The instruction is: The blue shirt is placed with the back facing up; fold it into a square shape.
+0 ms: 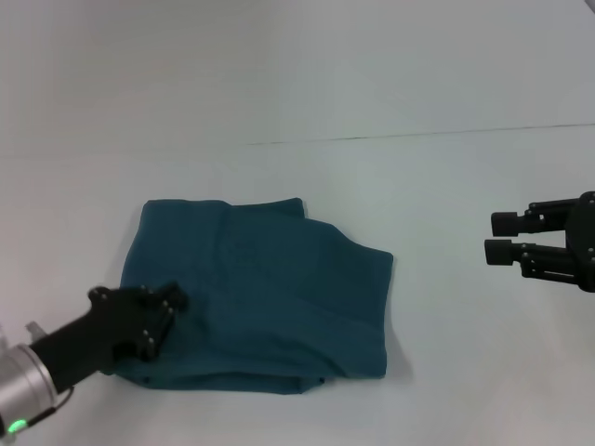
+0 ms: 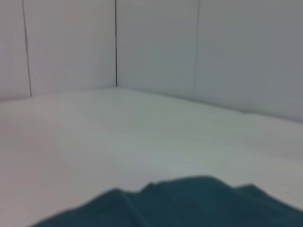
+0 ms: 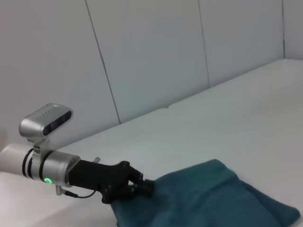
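a white table (image 1: 307, 84) fills the frame, with the blue shirt (image 1: 270, 297) folded at lower centre. the left gripper (image 1: 167, 311) is moving just over the shirt's left edge, its grip hard to make out. the right gripper (image 1: 502, 237) hangs empty at the right edge, fingers apart.

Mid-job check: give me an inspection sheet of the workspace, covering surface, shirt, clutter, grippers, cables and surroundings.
Surface: plain white table, one thin dark seam line across the far part.
Job's things: dark teal-blue knit T-shirt, already folded into a rough rectangle, layered edges uneven at the far right corner.
Clutter: nothing seen.
Grippers: left gripper is moving just over the shirt's near-left edge; whether it grips fabric is unclear. Right gripper hovers off the shirt to the right, fingers apart, holding nothing.
Cables: a thin dark wire loops under the left wrist.
Surroundings: white panelled walls with dark vertical joints behind the table.
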Tool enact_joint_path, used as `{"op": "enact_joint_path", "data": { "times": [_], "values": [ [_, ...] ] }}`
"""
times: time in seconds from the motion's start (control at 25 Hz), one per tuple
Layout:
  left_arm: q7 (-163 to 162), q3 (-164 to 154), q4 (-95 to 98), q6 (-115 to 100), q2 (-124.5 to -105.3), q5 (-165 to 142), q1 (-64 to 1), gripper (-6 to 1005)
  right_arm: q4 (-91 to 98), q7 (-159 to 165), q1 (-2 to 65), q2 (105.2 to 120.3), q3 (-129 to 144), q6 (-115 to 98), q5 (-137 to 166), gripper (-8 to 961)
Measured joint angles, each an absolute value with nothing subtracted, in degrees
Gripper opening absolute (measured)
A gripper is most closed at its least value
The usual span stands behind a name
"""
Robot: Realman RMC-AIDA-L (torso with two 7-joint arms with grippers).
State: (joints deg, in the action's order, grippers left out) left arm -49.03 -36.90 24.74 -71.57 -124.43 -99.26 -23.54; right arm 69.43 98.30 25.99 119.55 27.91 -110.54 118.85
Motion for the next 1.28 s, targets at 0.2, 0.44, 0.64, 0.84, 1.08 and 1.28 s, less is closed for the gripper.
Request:
{"op": "enact_joint_path", "data": {
  "times": [0.2, 0.44, 0.64, 0.84, 1.08, 1.28],
  "values": [
    [-53.33, -32.09, 29.09, -82.22, -124.21, -97.9, -21.94, 84, 69.74, 98.44, 25.61, 119.41, 27.69, -110.61, 115.47, 424],
    [-70.52, -31.36, 40.14, -97.89, -123.05, -100.7, -20.02, 89, 69.94, 98.44, 26.25, 119.48, 30.21, -112.24, 114.14, 426],
    [-82.56, -31.39, 44.97, -107.95, -121.14, -107.83, -20.49, 149, 70.07, 99.14, 26.13, 119.5, 37.59, -113.64, 113.99, 425],
    [-90.55, -31.44, 49.18, -113.57, -120.51, -116.63, -20.9, 306, 70.26, 100.53, 25.12, 119.24, 44.76, -113.63, 114.36, 464],
    [-92.4, -31.24, 51.51, -115.22, -120.06, -120.36, -20.67, 531, 69.72, 100.59, 24.12, 119.66, 47.44, -113.55, 114.64, 694],
    [-93.69, -31.01, 50.95, -115.98, -119.25, -123.2, -22.44, 692, 67.76, 100.58, 24.08, 119.69, 47.41, -113.11, 115.42, 833]
  ]
}}
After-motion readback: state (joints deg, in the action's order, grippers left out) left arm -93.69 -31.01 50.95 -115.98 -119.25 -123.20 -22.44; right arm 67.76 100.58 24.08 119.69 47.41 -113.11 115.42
